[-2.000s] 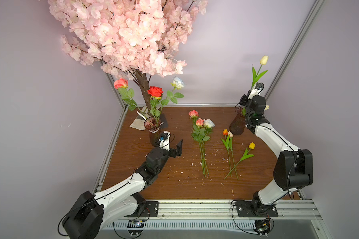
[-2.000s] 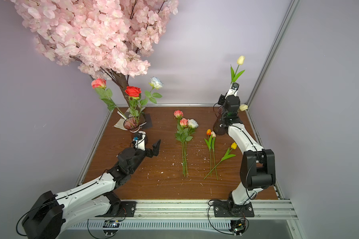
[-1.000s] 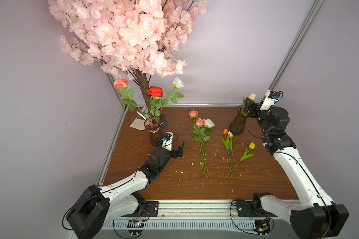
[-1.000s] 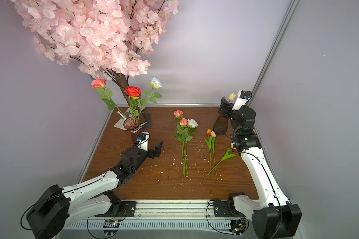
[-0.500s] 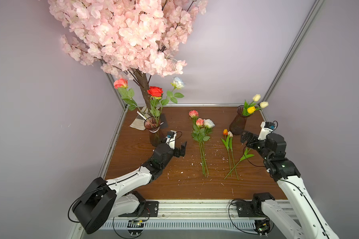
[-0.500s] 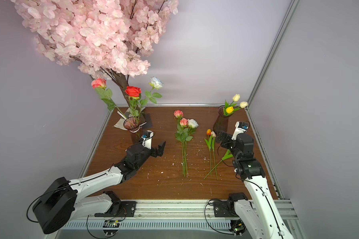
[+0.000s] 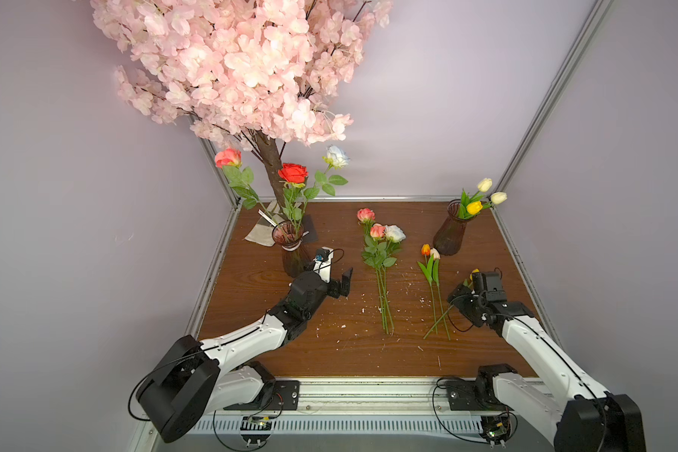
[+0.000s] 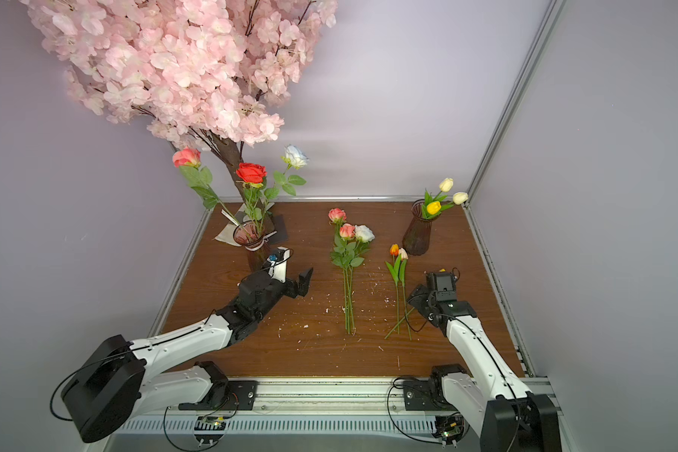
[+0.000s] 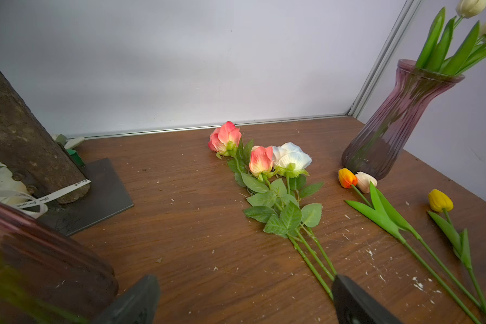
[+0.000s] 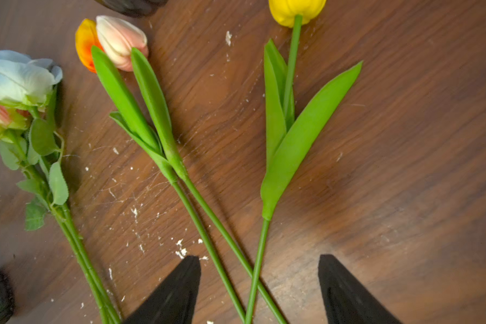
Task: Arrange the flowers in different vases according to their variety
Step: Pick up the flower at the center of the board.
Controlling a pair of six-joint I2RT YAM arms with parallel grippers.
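Note:
A banded maroon vase [image 7: 292, 250] at the back left holds three roses [image 7: 292, 174]. A second maroon vase [image 7: 449, 235] at the back right holds a yellow and two cream tulips [image 7: 474, 206]. Three more roses [image 7: 380, 250] lie mid-table. An orange and a pale pink tulip [image 10: 115, 39] and a yellow tulip [image 10: 295, 11] lie to their right. My right gripper [image 10: 258, 261] is open low over them, its jaws straddling the stems [image 10: 253, 277] where they cross. My left gripper [image 9: 244, 297] hangs open beside the banded vase, near the lying rose stems [image 9: 314, 261].
A big pink blossom tree [image 7: 247, 70] rises from a metal base plate [image 9: 96, 193] in the back left corner, its crown overhanging the banded vase. Grey walls and metal rails [image 7: 513, 250] close the brown table on three sides. White crumbs dot the wood.
My right arm has swung down from the right vase to low over the lying tulips, and its jaws have opened. My left gripper has crept slightly toward the lying roses.

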